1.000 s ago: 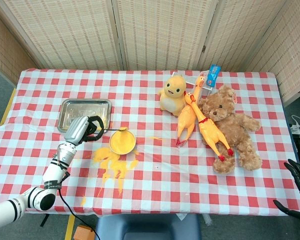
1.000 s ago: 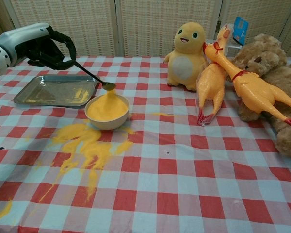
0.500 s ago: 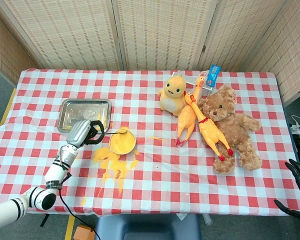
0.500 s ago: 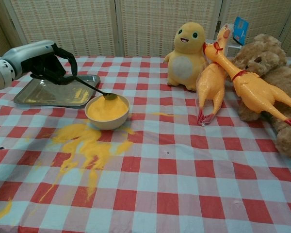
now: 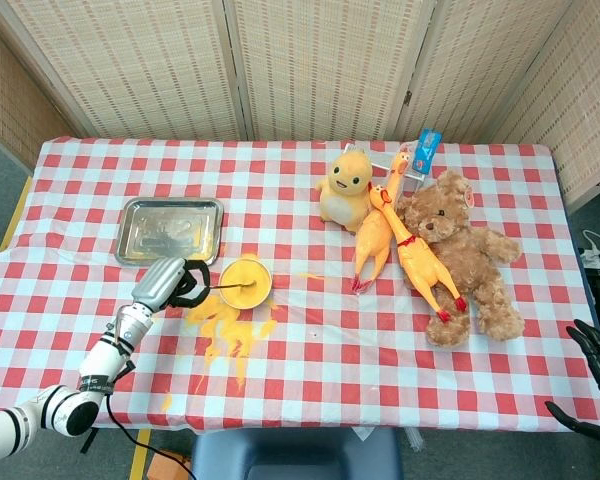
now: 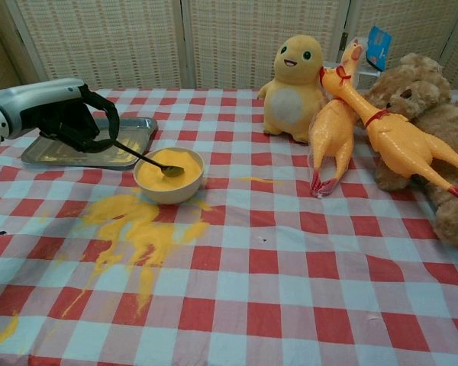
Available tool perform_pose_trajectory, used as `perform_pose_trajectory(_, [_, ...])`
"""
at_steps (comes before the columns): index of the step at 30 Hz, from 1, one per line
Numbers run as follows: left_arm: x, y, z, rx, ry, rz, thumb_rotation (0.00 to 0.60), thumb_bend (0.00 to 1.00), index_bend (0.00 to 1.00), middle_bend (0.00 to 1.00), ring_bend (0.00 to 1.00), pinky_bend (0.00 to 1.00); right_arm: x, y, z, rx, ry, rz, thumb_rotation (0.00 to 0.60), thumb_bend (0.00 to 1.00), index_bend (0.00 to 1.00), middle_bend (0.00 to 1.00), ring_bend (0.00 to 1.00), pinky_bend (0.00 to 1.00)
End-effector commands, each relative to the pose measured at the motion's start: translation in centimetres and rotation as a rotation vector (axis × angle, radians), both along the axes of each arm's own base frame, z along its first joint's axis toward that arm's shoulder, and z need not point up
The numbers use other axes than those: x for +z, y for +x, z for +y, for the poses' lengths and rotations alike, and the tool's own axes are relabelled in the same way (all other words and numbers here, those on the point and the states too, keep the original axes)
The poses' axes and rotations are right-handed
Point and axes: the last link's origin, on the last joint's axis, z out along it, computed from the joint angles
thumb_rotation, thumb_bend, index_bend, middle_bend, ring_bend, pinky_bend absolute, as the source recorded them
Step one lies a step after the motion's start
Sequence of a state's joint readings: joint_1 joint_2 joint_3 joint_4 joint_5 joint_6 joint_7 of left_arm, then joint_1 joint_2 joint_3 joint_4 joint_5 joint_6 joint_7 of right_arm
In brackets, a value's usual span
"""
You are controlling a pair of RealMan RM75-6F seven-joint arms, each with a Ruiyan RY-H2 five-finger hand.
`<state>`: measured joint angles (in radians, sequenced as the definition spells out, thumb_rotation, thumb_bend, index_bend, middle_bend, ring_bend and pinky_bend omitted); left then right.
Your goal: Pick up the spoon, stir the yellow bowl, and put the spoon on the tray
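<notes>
My left hand (image 6: 70, 118) (image 5: 170, 284) grips the dark handle of the spoon (image 6: 148, 158) just left of the yellow bowl (image 6: 168, 177) (image 5: 245, 283). The spoon slants down to the right, and its scoop lies in the yellow powder in the bowl. Behind the hand sits the metal tray (image 6: 130, 147) (image 5: 171, 229), with nothing on it but traces of powder. My right hand (image 5: 598, 360) shows only at the lower right edge of the head view, off the table, its fingers spread and holding nothing.
Yellow powder (image 6: 137, 229) is spilled over the checked cloth in front of the bowl. A yellow plush (image 6: 295, 76), two rubber chickens (image 6: 397, 137) and a teddy bear (image 6: 435, 122) crowd the right side. A blue carton (image 6: 378, 46) stands behind them.
My left hand has come down and toward me, lowering the spoon from above the bowl, where powder poured off it, until its scoop rests in the powder.
</notes>
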<state>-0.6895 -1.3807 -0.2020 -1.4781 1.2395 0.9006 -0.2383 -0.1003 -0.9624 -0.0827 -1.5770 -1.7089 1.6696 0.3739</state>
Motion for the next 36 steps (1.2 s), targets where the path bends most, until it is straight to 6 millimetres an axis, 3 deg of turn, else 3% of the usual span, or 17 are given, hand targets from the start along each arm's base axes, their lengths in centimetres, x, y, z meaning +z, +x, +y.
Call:
perform_pose_trajectory(1, [0.4, 0.1, -0.8, -0.007, -0.002, -0.016, 0.6, 0.75, 0.85, 1.0, 1.0, 1.0, -0.1, 0.1, 0.0, 0.002, 0.002, -0.001, 0.6, 0.09, 0.0, 0.0, 0.0, 0.0])
perform_pose_trajectory(8, [1.5, 1.6, -0.6, -0.079, 0.128, -0.092, 0.6, 0.75, 0.85, 1.0, 1.0, 1.0, 0.0, 0.1, 0.1, 0.003, 0.003, -0.003, 0.6, 0.09, 0.0, 0.0, 0.0, 0.0])
perform_pose_trajectory(14, [1.1, 1.0, 1.1, -0.075, 0.192, -0.079, 0.6, 0.75, 0.85, 1.0, 1.0, 1.0, 0.1, 0.0, 0.1, -0.002, -0.006, -0.002, 0.6, 0.09, 0.0, 0.0, 0.0, 0.0])
perform_pose_trajectory(26, [-0.2, -1.0, 1.8, -0.046, 0.159, -0.006, 0.6, 0.75, 0.85, 1.0, 1.0, 1.0, 0.0, -0.1, -0.1, -0.008, -0.006, 0.002, 0.6, 0.09, 0.0, 0.0, 0.0, 0.0])
perform_pose_trajectory(36, [0.0, -1.6, 0.6, -0.016, 0.074, 0.015, 0.6, 0.75, 0.85, 1.0, 1.0, 1.0, 0.0, 0.0, 0.0, -0.002, -0.004, 0.002, 0.6, 0.09, 0.0, 0.0, 0.0, 0.0])
